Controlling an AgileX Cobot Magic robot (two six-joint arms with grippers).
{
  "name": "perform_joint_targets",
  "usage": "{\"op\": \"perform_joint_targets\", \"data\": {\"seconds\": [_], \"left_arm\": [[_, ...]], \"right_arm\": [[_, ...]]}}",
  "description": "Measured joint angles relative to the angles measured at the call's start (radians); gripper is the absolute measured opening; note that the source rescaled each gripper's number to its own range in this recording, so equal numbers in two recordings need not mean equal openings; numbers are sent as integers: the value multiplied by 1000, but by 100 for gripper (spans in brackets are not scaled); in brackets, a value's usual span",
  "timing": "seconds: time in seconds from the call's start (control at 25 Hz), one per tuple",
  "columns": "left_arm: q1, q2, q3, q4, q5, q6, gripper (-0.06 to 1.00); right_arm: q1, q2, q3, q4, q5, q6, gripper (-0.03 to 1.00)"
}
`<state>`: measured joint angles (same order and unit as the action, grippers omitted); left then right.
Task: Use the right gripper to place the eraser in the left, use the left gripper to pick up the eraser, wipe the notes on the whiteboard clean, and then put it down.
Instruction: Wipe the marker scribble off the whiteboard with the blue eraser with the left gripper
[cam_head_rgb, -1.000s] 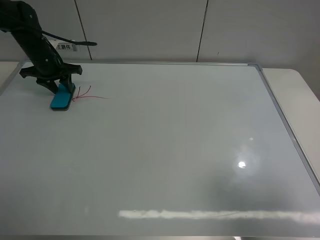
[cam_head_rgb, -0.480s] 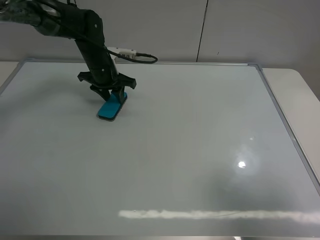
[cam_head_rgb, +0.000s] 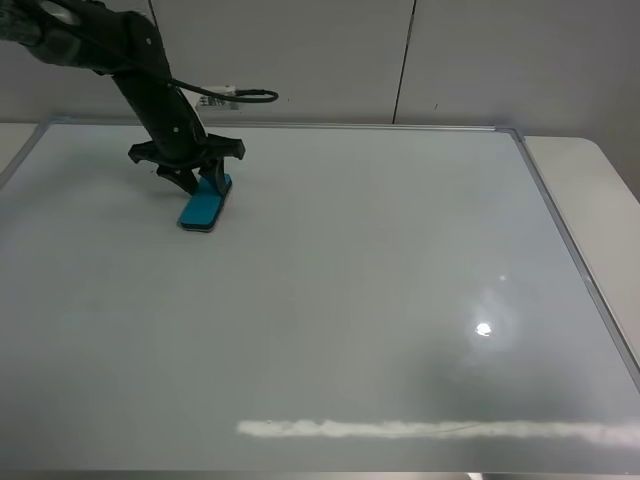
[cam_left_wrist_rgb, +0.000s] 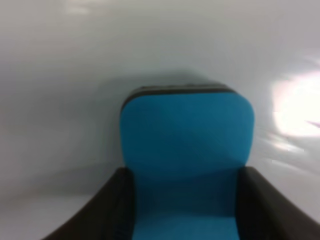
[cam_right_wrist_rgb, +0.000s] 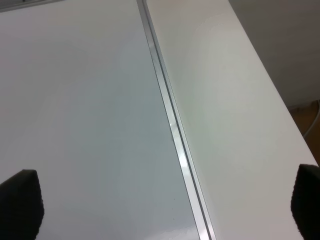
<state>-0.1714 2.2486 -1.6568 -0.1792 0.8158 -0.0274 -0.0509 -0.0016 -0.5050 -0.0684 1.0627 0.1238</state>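
The eraser (cam_head_rgb: 203, 207) on the whiteboard (cam_head_rgb: 350, 300), back left

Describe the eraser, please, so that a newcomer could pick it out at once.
A silver-framed whiteboard fills the high view. Near its far left corner, the black left gripper reaches down and clamps the eraser. It is a small teal block with a thin dark base, the only coloured thing on the white board.
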Motion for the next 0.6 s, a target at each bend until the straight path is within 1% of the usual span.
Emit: {"op": "perform_joint_targets", "data": {"seconds": [0.24, 0.36, 0.48, 0.6], "left_arm": [[225, 0, 0, 41, -70, -30, 3], [309, 0, -1, 55, -79, -51, 3], [356, -1, -1, 56, -79, -57, 3], [357, -1, -1, 58, -77, -59, 3]], "right_arm": [[0, 0, 0, 0, 0, 0, 100], [0, 0, 0, 0, 0, 0, 100], [0, 0, 0, 0, 0, 0, 100], [0, 0, 0, 0, 0, 0, 100]]}}
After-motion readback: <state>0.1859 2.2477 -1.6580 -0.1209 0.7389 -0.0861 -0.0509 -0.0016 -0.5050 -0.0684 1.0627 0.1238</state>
